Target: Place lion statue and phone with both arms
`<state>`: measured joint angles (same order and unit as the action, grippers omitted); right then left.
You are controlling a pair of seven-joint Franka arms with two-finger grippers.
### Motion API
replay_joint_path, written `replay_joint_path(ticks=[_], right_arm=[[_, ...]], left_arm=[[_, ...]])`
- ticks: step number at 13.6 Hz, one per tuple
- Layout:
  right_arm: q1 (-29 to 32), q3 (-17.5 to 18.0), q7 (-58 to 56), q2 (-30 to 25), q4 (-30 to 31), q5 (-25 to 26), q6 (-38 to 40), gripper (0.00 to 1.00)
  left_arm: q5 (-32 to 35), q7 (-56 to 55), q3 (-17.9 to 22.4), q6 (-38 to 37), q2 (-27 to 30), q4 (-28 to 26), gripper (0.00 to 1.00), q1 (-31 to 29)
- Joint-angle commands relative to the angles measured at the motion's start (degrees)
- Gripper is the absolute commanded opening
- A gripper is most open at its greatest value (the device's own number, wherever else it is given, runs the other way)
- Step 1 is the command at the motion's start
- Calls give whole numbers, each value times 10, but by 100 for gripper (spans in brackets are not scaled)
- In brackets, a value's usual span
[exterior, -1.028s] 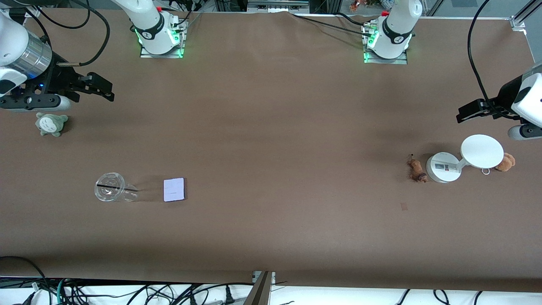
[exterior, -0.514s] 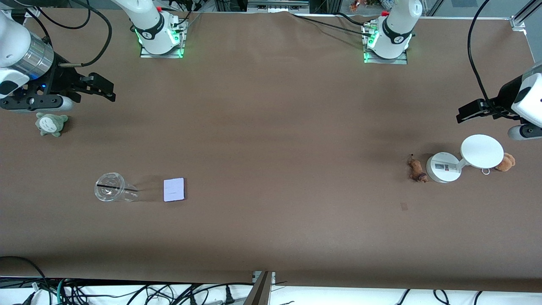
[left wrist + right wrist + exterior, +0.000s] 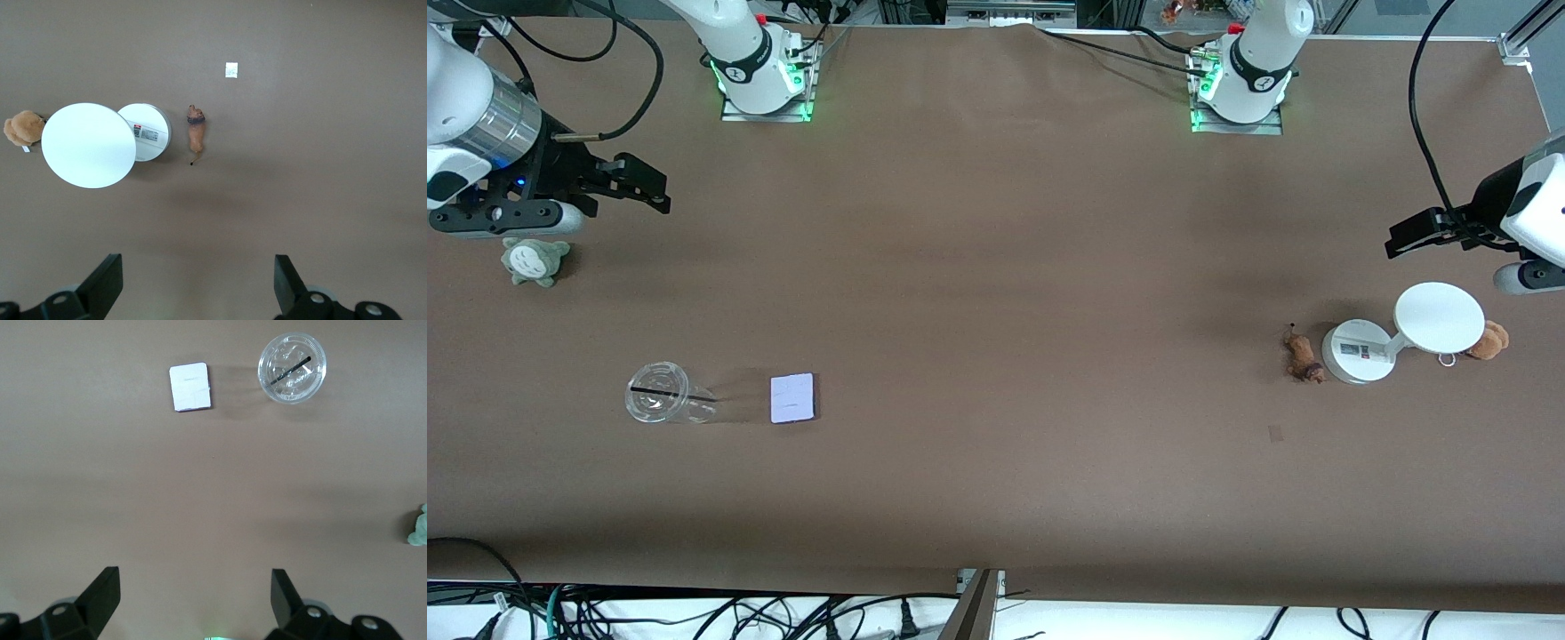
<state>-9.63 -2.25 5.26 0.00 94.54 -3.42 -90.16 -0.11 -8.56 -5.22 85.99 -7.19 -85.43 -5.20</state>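
Observation:
The lion statue [image 3: 1303,356], a tiny brown figurine with a dark band, lies on the table beside the white stand's round base; it also shows in the left wrist view [image 3: 195,132]. The phone [image 3: 792,397], a pale flat rectangle, lies beside a clear cup; it also shows in the right wrist view [image 3: 191,386]. My left gripper [image 3: 1409,236] is open and empty, up in the air at the left arm's end of the table. My right gripper [image 3: 645,182] is open and empty, up in the air at the right arm's end.
A white round-based stand [image 3: 1356,352] with a disc [image 3: 1439,317] stands next to the lion statue, a tan plush with a keyring [image 3: 1488,340] beside it. A clear cup [image 3: 660,404] with a straw lies by the phone. A grey-green plush toy [image 3: 534,260] sits under the right gripper's hand.
The right arm's hand has not moved in the front view. The left arm has not moved. The objects have stayed in place.

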Motion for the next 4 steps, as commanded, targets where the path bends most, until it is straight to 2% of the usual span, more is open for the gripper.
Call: replay_joint_path(ticks=[1,4], right_arm=[[0,-1,-11,2,-4,0,0,100],[0,-1,-14,3,-4,1,0,100]], left_arm=[[-11,3,2,3,1,2,100,0],[-11,3,2,3,1,2,100,0]])
